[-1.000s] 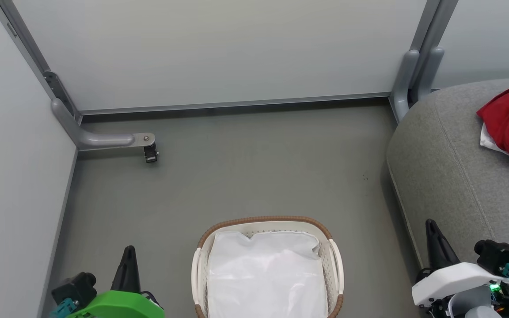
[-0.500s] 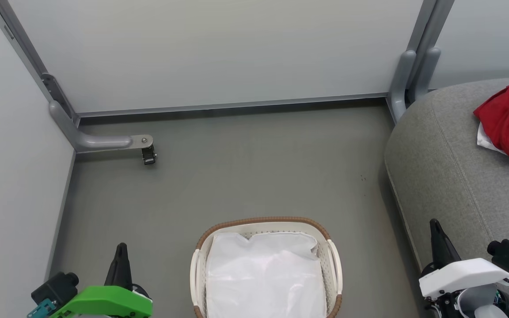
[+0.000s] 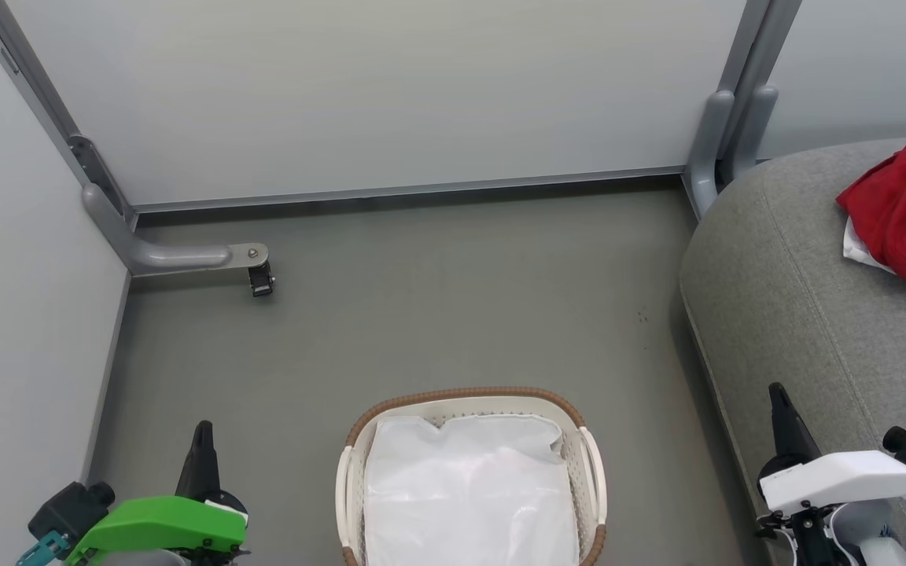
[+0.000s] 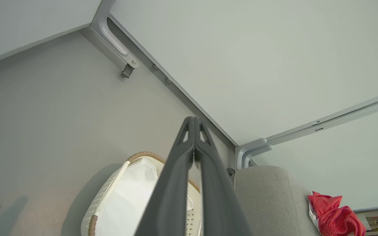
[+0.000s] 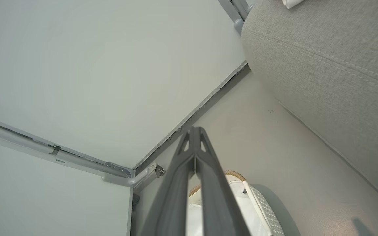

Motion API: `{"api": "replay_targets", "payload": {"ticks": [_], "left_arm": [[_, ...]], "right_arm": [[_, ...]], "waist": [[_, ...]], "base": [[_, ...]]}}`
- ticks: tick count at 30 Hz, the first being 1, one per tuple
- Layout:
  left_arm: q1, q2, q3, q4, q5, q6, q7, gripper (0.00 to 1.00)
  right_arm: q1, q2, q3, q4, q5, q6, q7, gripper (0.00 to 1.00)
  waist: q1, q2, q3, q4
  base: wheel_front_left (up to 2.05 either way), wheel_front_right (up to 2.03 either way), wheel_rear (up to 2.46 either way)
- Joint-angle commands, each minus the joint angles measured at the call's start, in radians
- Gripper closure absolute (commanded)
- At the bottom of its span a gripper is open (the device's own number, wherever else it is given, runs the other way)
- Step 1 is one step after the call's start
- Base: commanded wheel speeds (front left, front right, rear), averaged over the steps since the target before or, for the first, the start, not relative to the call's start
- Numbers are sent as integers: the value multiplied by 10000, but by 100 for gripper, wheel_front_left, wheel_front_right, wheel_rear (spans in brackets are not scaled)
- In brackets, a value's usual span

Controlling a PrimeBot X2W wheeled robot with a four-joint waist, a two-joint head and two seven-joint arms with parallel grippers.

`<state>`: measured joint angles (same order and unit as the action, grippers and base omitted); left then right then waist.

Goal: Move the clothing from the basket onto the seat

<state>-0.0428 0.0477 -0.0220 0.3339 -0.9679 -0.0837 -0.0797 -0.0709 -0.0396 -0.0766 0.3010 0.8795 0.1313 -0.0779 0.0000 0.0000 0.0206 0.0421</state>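
**Red clothing heaped on the seat, basket holding its lining alone**

The clothing (image 3: 905, 208) lies as one bright red crumpled heap on the far right part of the seat (image 3: 799, 314), with a bit of white fabric showing at its left edge. How many garments make up the heap cannot be told. The seat is a single large rounded grey upholstered cushion with one stitched seam running along it, and it stands at the right of the scene.

One oval white lattice basket (image 3: 469, 395) with a brown woven rim stands on the grey floor (image 3: 421, 314), near and in the middle, well apart from the clothing and left of the seat. In it lies the plain white cloth lining (image 3: 469, 487).

Two end effectors are in view. The left end effector (image 4: 194, 122), on a green-shelled wrist, hangs near and left of the basket; its two dark fingers meet at the tips and hold nothing. The right end effector (image 5: 194, 130), on a white-shelled wrist, hangs near and right, over the seat's near edge, its fingers likewise pressed together and empty.

Pale partition panels (image 3: 382, 94) close the far and left sides. One grey frame foot with a small castor (image 3: 260, 278) stands at the far left.
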Motion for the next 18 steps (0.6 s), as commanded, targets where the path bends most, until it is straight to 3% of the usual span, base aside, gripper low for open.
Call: {"api": "replay_targets", "payload": {"ticks": [1, 18], "left_arm": [[-304, 27, 108, -142, -289, -57, 73, 100], [-435, 31, 459, -362, -1975, -177, 591, 100]], "right_arm": [[-195, -63, -37, -164, 310, -2, 68, 100], [-279, -84, -135, -287, 2232, -4, 581, 100]], "waist": [[0, 0, -3, -6], [0, 0, -39, -93]], "base": [[0, 0, 0], [0, 0, 0]]}}
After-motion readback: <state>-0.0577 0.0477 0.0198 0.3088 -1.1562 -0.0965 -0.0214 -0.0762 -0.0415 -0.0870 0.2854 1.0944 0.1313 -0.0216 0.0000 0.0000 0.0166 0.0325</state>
